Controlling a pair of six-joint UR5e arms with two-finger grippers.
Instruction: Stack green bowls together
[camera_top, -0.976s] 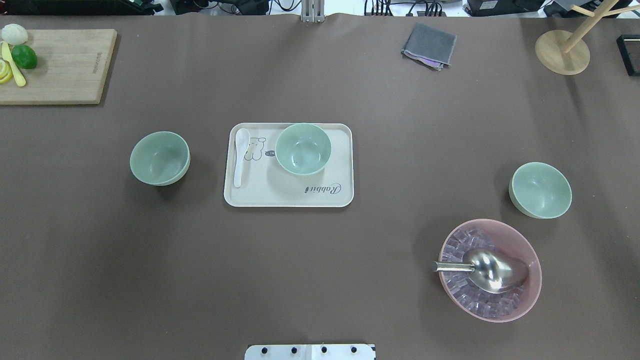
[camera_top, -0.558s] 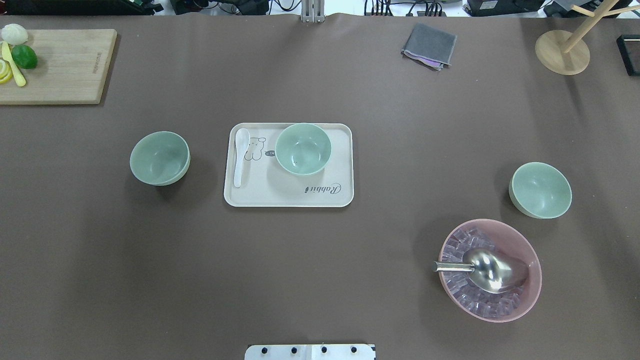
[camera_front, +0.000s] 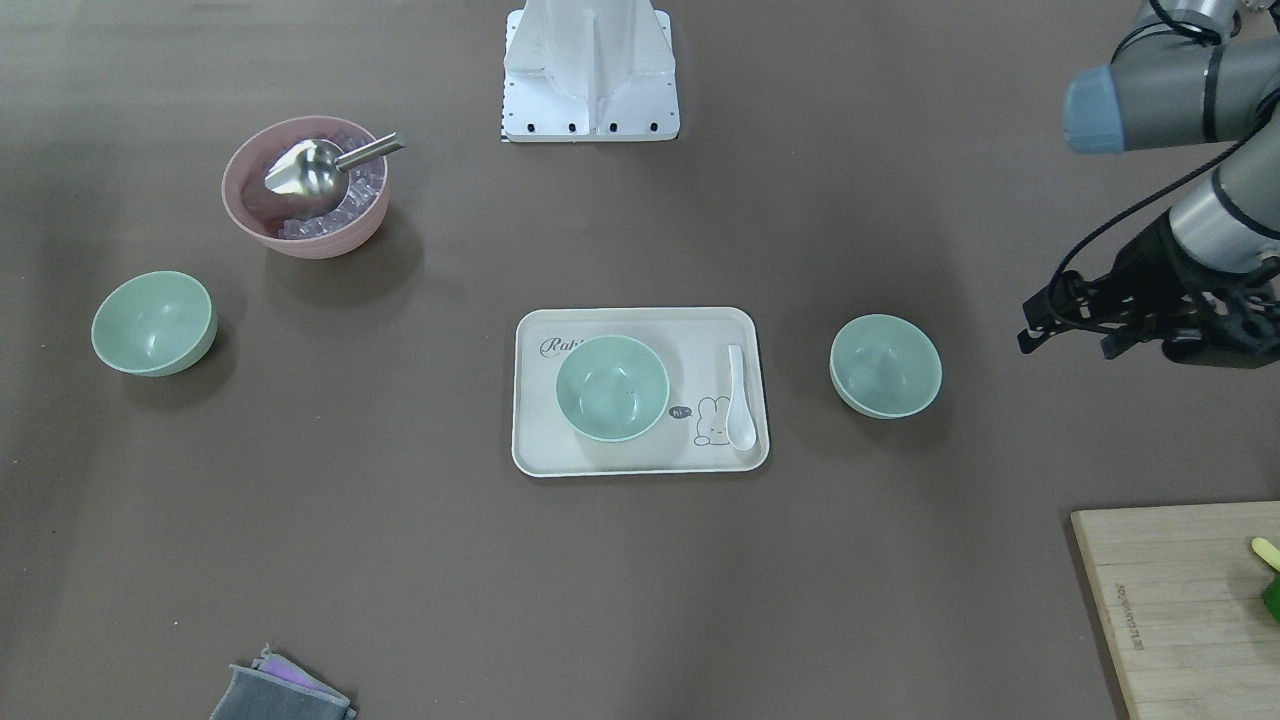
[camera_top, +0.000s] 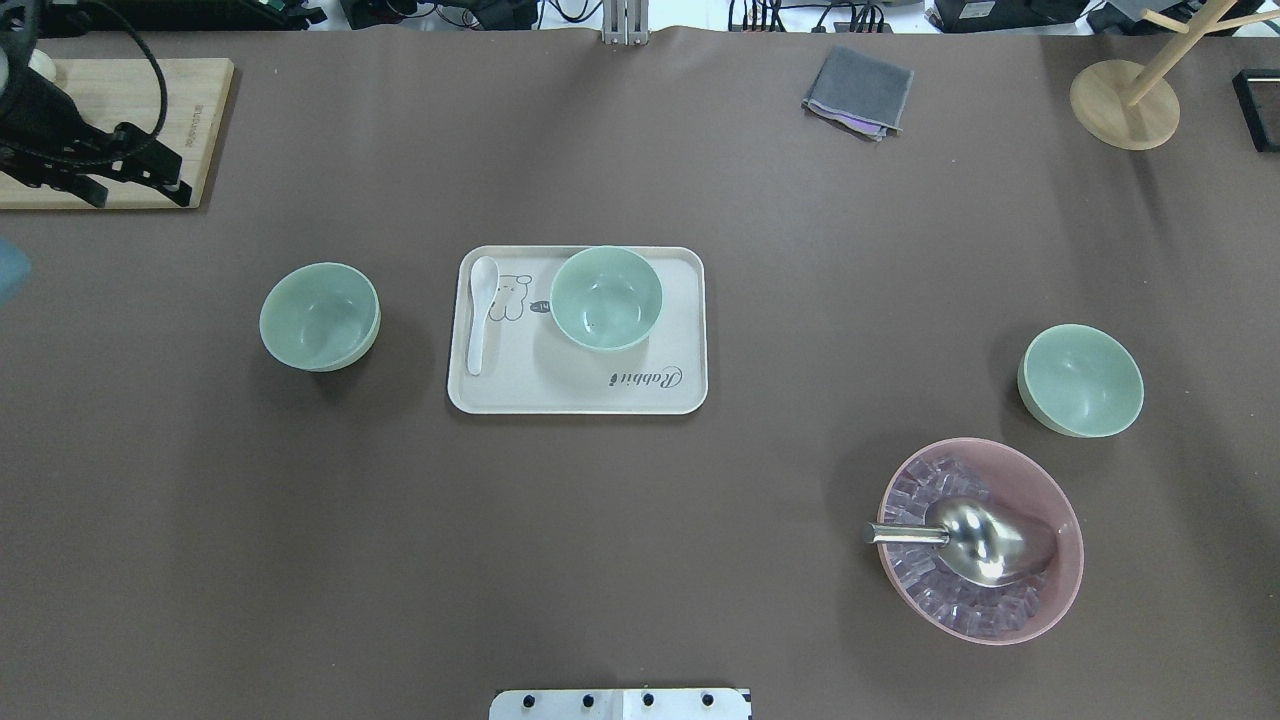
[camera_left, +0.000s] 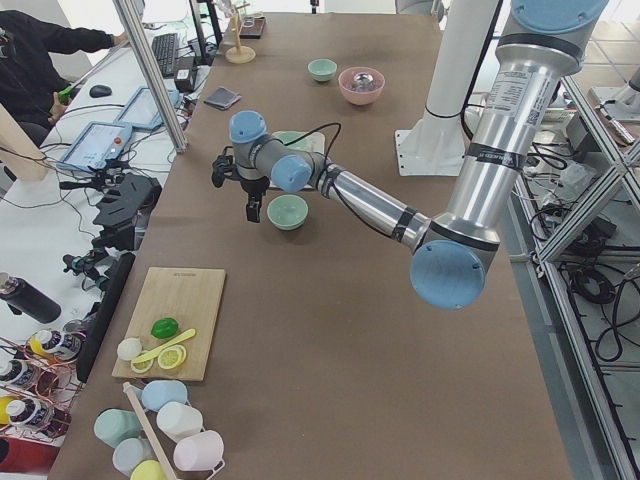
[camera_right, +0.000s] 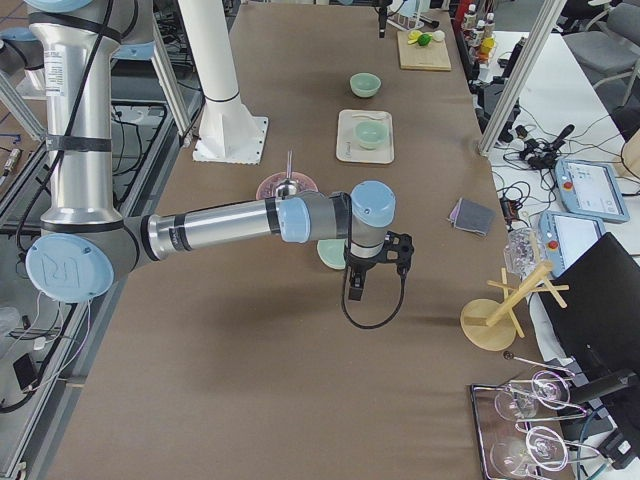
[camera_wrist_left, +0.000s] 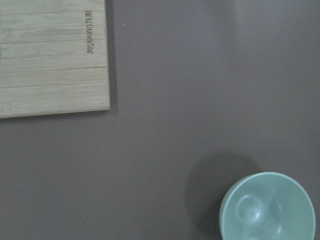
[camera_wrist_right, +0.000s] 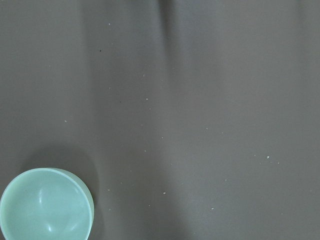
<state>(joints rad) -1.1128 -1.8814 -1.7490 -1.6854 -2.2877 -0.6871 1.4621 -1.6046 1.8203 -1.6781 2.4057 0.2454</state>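
Note:
Three pale green bowls stand apart. One green bowl (camera_top: 320, 316) is on the table left of the tray, one green bowl (camera_top: 606, 298) is on the cream tray (camera_top: 580, 385), and one green bowl (camera_top: 1081, 380) is at the right. My left gripper (camera_top: 140, 190) hovers open and empty over the bare table between the cutting board and the left bowl, up and left of the left bowl; it also shows in the front view (camera_front: 1066, 345). My right gripper (camera_right: 358, 285) shows only in the right side view, beside the right bowl (camera_right: 330, 255); it is open.
A pink bowl (camera_top: 980, 540) with ice cubes and a metal scoop stands near the right green bowl. A white spoon (camera_top: 480, 315) lies on the tray. A wooden cutting board (camera_top: 150, 100), a grey cloth (camera_top: 858, 92) and a wooden stand (camera_top: 1125, 105) line the far edge.
My left arm has come into the overhead view at the top left, near the cutting board. The bowls have not moved.

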